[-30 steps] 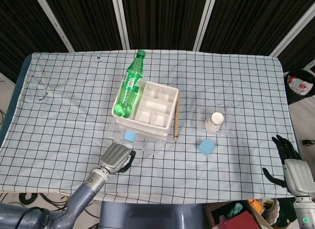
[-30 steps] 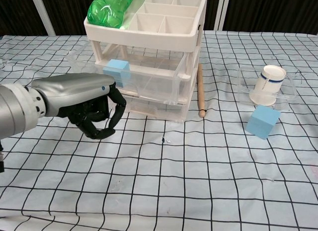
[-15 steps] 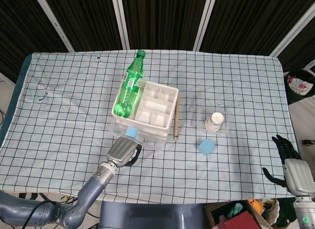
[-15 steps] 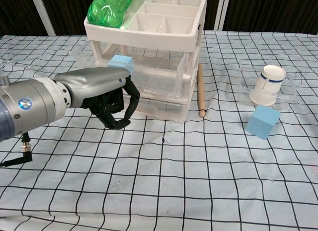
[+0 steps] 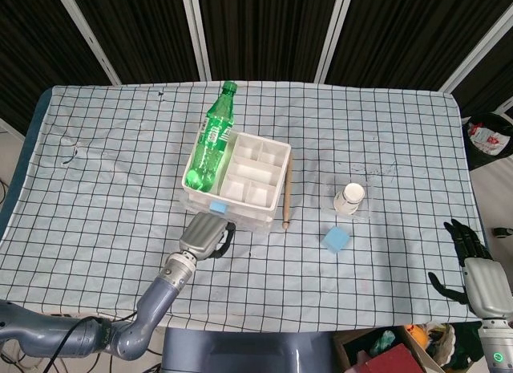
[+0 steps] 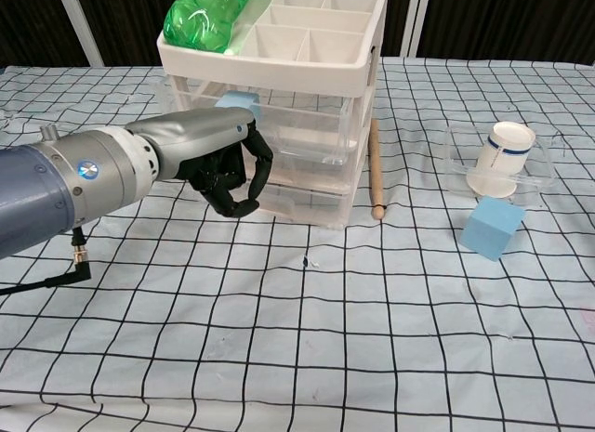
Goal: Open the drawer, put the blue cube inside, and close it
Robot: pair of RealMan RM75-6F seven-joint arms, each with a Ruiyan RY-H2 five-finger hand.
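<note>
Our left hand (image 6: pixel 218 163) presses curled dark fingers, holding nothing, against the clear plastic drawer (image 6: pixel 297 139), hiding much of its front. Behind it we glimpse only a corner of the blue cube (image 6: pixel 237 100) inside. Our right hand (image 5: pixel 467 269) hangs open past the table's (image 5: pixel 104 164) checkered cloth, partly cut off.

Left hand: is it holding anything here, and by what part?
Nothing is held. The left hand has its fingers curled against the front of the clear drawer, gripping no handle or cube. The right hand is empty.
</note>
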